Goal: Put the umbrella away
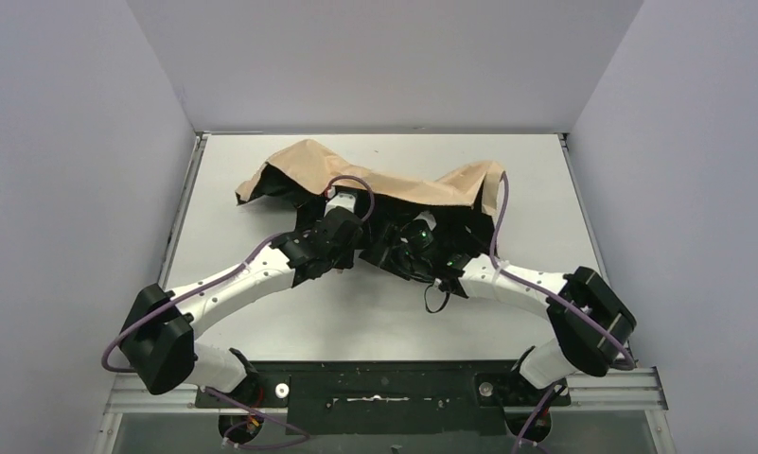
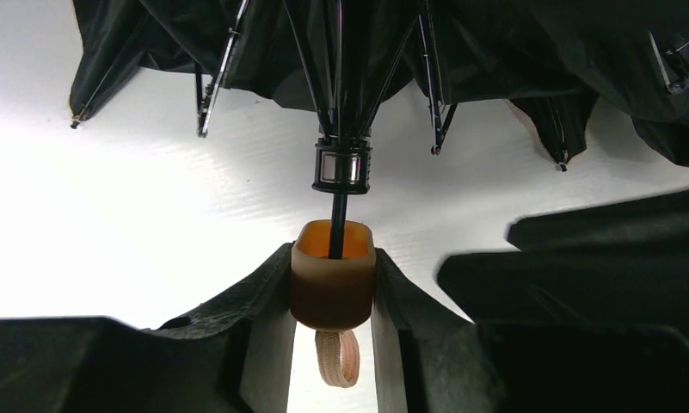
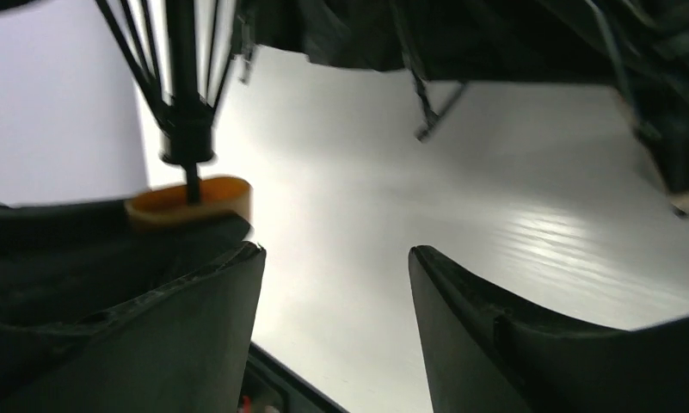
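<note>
My left jaws are pinching the small tan handle (image 2: 319, 288) of the umbrella (image 1: 394, 184), one jaw pressed to each side of it. My right jaws are spread with nothing between them, just to the right of the handle.

What could go wrong, nearest first. The handle looks smooth and rounded and is held only by its sides, so a pull along the shaft could slide it out of my left jaws. The strap loop (image 2: 336, 357) hangs from the handle's near end, between those jaws, and could snag. Both my wrists crowd close around the handle, so a careless move of the right one could knock the left and jolt the grip. Beyond the handle, the thin black shaft (image 2: 337, 215) runs bare up to the metal runner (image 2: 341, 165), and side force there could bend it. Farther still, the ribs (image 2: 210, 95) splay outward under slack black lining. If my right jaws closed on fabric or a rib, the umbrella could tear or jam.

Where it lies. The handle sits squarely between my left jaws, shaft pointing away from me. It is left of my right jaws and apart from them, and bare white counter (image 3: 495, 198) shows in their gap. Past the handle, the beige canopy (image 1: 299, 156) lies crumpled across the counter, beyond both jaws.
</note>
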### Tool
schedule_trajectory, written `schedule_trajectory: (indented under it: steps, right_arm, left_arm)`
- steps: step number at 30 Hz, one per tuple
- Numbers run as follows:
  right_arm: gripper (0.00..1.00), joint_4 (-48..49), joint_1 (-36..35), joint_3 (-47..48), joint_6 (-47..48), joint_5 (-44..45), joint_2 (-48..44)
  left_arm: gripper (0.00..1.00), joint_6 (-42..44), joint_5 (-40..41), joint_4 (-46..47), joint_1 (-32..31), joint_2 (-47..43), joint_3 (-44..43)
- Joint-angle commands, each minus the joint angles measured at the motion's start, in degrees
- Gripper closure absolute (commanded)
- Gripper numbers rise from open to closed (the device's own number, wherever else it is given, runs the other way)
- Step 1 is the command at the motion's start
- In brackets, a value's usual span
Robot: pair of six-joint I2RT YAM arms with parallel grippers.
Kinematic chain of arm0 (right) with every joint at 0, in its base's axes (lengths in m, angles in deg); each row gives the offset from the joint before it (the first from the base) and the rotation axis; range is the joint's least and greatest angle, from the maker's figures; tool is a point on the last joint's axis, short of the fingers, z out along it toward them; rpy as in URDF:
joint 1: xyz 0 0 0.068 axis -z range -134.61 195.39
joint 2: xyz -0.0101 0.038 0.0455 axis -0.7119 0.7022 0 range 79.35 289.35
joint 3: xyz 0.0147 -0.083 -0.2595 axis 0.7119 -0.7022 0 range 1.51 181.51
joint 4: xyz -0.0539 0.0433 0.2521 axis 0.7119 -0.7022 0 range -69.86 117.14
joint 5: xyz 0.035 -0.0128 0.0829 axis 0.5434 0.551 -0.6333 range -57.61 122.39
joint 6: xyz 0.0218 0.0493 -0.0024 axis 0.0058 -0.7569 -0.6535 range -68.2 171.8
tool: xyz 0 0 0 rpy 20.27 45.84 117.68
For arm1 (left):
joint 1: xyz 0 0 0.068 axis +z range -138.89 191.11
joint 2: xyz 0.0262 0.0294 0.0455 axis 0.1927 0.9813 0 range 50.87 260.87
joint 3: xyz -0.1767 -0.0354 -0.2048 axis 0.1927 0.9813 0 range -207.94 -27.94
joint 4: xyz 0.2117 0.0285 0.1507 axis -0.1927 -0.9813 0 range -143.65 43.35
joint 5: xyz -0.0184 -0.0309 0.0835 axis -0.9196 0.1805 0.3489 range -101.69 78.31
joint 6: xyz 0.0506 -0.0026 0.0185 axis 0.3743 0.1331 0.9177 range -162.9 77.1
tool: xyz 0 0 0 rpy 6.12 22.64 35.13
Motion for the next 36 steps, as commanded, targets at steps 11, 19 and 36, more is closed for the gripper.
schedule_trajectory:
  steps: [11,19,36]
  right_arm:
    - [0.21,-16.14,0.11,-14.40,10.43,18.17,-27.14]
    - [0.21,-26.88,0.81,-14.27,15.61,25.75,-39.35]
    - [0.31,-43.90,12.09,20.22,41.35,20.62,-23.42]
  left_arm:
    - [0.89,1.61,-4.87,16.87,5.69,7.35,1.98]
    - [0.37,2.77,-8.73,14.59,6.23,6.01,2.34]
    - [0.33,6.49,-8.56,-10.80,-1.28,-18.13,-5.75]
